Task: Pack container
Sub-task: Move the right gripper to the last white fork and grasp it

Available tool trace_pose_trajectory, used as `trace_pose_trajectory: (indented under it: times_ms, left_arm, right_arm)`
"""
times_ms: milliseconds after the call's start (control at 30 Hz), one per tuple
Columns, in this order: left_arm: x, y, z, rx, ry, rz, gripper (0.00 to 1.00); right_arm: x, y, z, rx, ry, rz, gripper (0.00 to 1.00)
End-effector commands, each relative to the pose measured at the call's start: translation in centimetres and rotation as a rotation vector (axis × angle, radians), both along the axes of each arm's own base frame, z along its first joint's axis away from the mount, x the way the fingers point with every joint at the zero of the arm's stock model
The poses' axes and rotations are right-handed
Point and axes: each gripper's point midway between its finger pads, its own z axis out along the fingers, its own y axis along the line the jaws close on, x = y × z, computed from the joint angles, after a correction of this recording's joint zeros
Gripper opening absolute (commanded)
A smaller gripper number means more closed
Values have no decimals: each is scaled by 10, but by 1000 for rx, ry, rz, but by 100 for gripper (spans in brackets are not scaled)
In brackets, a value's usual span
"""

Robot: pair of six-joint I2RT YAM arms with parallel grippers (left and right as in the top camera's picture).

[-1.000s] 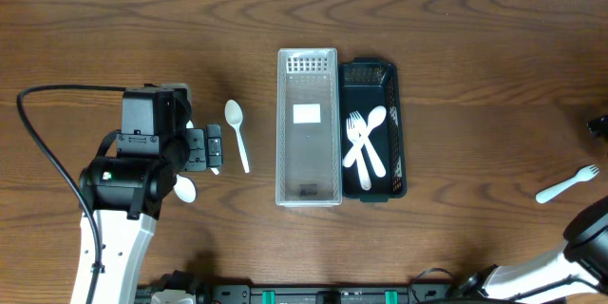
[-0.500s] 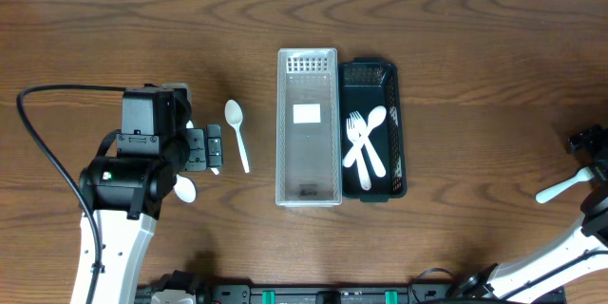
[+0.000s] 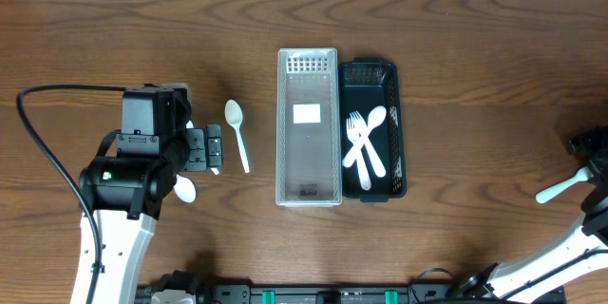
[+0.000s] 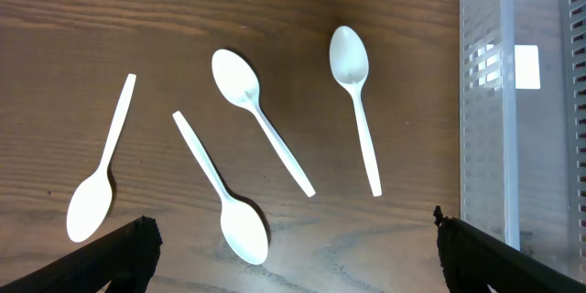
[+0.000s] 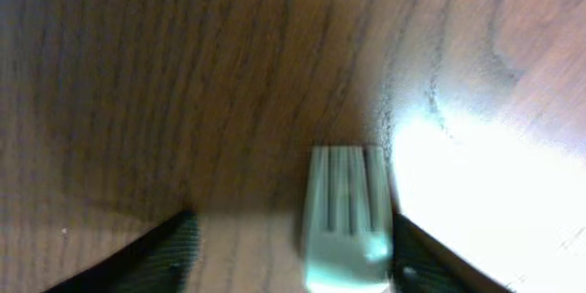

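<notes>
**Fig.: overhead plus both wrist views, pack-container task.** Ref. landmark is the clear container (image 3: pixel 308 125), lying lengthwise at mid-counter (image 3: pixel 475 38) w/ a white label (image 3: pixel 307 112) showing on its floor. A black tray (image 3: pixel 393 133) sits flush against the container's right wall and parallel to it. The tray holds white cutlery (image 3: pixel 366 147), i.e. forks and a spoon w/ handles crossed. Left of the container and apart from it, four loose white spoons (image 4: pixel 261 119) lie flat on the wood, none touching another. The spoon nearest the container (image 4: pixel 357 101) has its handle roughly parallel to the container wall, and the other three fan out farther left at differing angles. The L gripper (image 3: pixel 204 148) hangs above this group, left of the container. Its jaws stand wide apart w/ nothing between them but bare counter and spoons, and the fingertips (image 4: pixel 119 252) show only at the lower corners of the wrist view. Far right of the container, beyond the tray and near the counter edge, a lone white fork (image 3: pixel 560 188) lies on the counter. The R gripper (image 3: pixel 591 144) is at its head end. The right wrist view is blurred. It shows the tines (image 5: pixel 346 211) between two dark fingers (image 5: pixel 165 252) that are parted, the fork closer to one finger. Contact w/ that finger cannot be told.
</notes>
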Motion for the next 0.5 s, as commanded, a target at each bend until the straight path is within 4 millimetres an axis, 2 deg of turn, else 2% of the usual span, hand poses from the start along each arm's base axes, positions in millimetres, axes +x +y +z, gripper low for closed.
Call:
trace_pose_trajectory:
  times_ms: [0,133,267,367,467]
  left_arm:
    - [2,3,6,1,-16,23,98]
    - [2,3,6,1,-16,23,98]
    - [2,3,6,1,-16,23,98]
    - [2,3,6,1,-16,23,98]
    - [2,3,6,1,-16,23,98]
  right_arm:
    - [-22,12,-25,47,84,-4,57]
    - [-23,13,-25,49,86,-4,47]
    - [-23,13,-25,51,87,-4,42]
    - [-23,13,-25,51,87,-4,33]
    - [-23,13,-25,51,87,-4,31]
